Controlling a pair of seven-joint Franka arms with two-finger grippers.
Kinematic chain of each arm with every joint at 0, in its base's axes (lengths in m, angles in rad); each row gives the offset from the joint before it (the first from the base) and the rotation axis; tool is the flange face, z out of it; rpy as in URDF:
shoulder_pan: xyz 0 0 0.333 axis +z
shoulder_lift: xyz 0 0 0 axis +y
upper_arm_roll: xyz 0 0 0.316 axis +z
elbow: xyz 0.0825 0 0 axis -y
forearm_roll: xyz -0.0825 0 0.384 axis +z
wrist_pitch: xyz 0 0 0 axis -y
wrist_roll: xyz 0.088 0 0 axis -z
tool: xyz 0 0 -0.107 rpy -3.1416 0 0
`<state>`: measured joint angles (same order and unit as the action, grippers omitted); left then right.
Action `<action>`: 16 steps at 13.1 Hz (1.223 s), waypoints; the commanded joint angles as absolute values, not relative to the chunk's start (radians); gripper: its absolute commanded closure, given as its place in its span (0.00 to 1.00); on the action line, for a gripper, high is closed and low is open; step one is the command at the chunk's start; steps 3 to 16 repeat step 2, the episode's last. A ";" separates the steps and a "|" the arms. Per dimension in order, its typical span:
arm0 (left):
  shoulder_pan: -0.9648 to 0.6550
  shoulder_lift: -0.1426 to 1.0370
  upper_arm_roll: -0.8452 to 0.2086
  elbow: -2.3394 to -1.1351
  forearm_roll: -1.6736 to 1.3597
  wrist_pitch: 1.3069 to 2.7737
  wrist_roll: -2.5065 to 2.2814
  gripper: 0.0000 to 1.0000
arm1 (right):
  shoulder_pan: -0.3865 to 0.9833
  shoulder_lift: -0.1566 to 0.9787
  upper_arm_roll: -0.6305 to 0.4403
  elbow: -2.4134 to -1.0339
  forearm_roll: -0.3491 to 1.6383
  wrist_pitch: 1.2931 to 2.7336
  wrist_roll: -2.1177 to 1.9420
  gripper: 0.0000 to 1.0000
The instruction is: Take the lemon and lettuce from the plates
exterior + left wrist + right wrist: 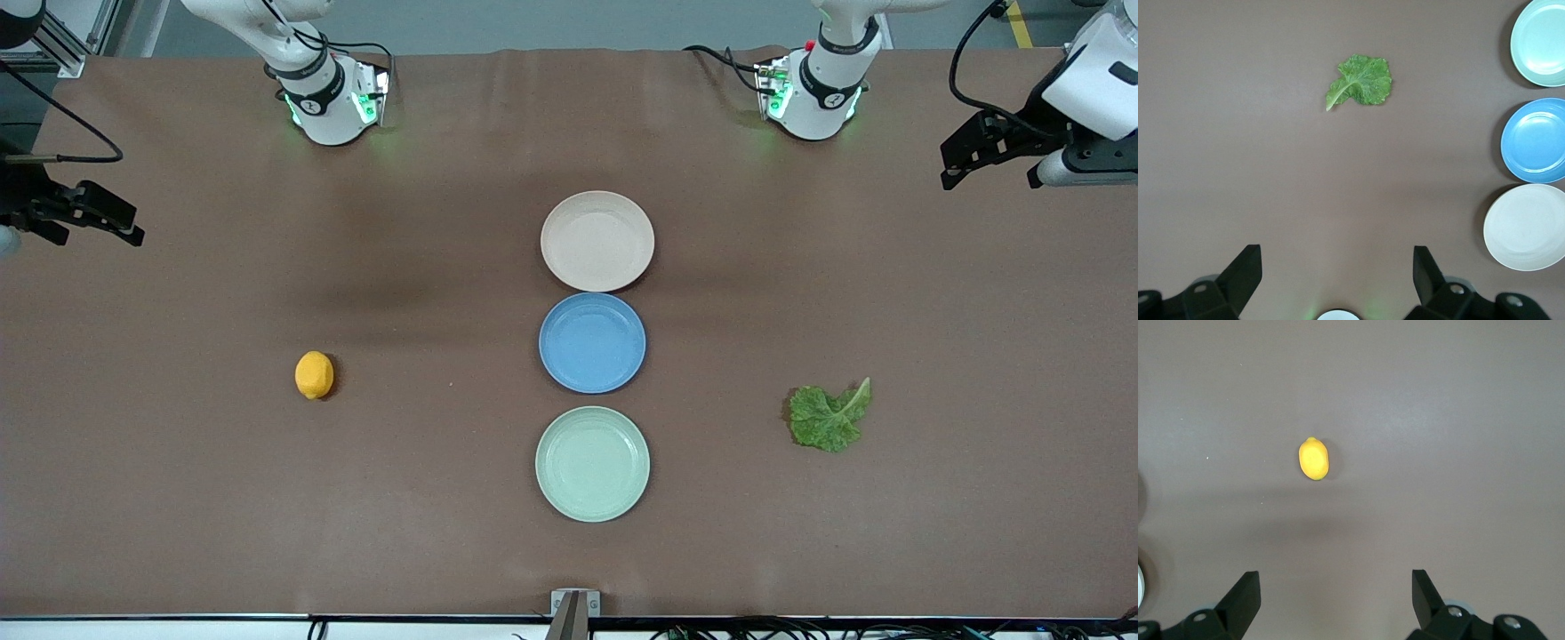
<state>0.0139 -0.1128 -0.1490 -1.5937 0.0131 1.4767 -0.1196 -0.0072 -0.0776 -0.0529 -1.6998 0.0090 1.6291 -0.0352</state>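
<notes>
Both arms had glossy white rounded casings with black ring bands at the joints. The right arm's round white base [331,105] and the left arm's round white base [813,100] each showed green indicator lights and a small black emblem. Black cables ran along both arms. The right arm's black two-finger gripper [98,218] and the left arm's black two-finger gripper [991,164] were matte, with wedge-shaped fingers [1243,273] and silver screws.
</notes>
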 commanded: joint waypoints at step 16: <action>0.017 -0.110 -0.144 -1.583 0.011 1.470 -0.104 0.00 | -0.006 -0.110 -0.052 -1.732 0.015 1.634 -0.060 0.00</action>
